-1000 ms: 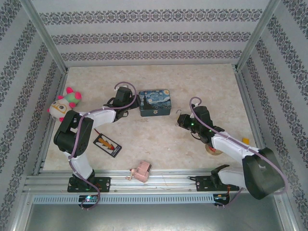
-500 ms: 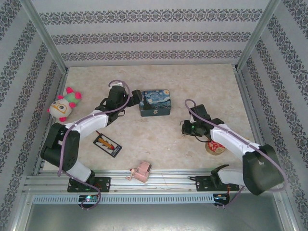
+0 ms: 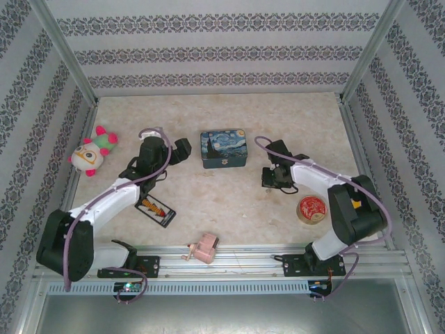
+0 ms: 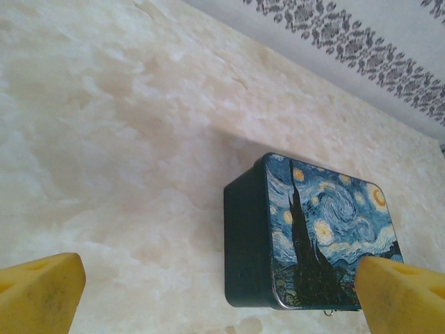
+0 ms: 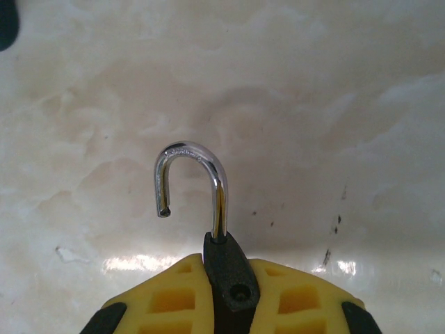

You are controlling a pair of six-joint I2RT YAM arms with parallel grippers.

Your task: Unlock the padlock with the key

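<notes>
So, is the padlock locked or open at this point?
Open. The padlock, clamped in the right gripper, has one shackle end hanging free, out of the body.

Left arm (image 3: 111, 198) is stretched from its base toward 1 o'clock. Left tool (image 3: 185, 149) is aimed at 3 o'clock, fingers (image 4: 42, 292) spread wide. Right arm (image 3: 327, 182) is folded back. Right tool (image 3: 271, 175) is aimed at 9 o'clock, clamped on the padlock (image 5: 229, 275).

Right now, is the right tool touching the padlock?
Touching: the right wrist view shows the right tool clamping the padlock body between its yellow pads.
</notes>
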